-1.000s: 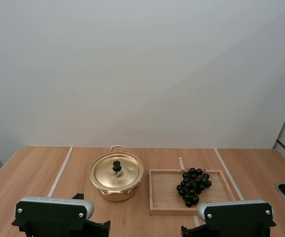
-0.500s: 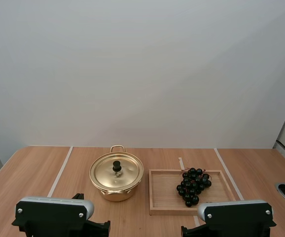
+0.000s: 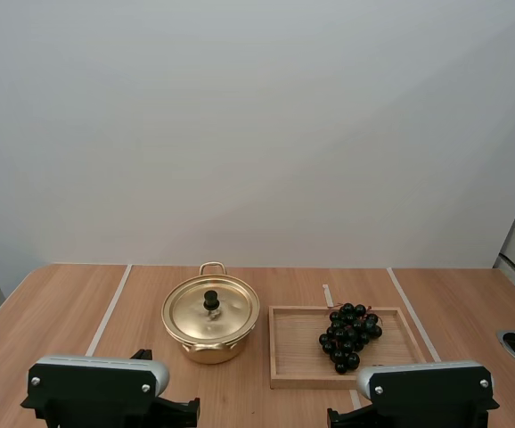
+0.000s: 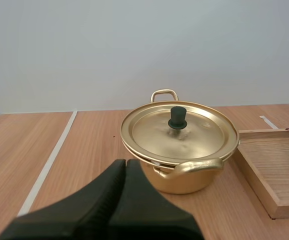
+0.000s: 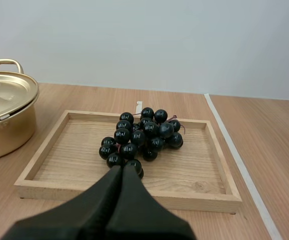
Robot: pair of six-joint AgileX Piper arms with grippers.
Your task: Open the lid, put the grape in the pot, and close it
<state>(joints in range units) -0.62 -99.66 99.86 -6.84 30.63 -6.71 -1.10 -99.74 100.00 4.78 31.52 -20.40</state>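
Two things sit on the wooden table [image 3: 61,312] in the high view: a round golden metal pot [image 3: 210,346] with its lid [image 3: 226,316] on, and just right of it a shallow wooden tray [image 3: 298,357] holding glossy dark grapes [image 3: 349,335].

Left wrist view: the left gripper [image 4: 125,167] has its fingers pressed together, empty, short of the pot.

Right wrist view: the right gripper [image 5: 121,171] is likewise closed on nothing, by the tray's near rim.

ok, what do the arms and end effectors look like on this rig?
The left arm and right arm are black housings under rounded silver-grey covers with small screws. The left end effector and right end effector each have two smooth matte black fingers tapering to narrow tips. No markings visible.
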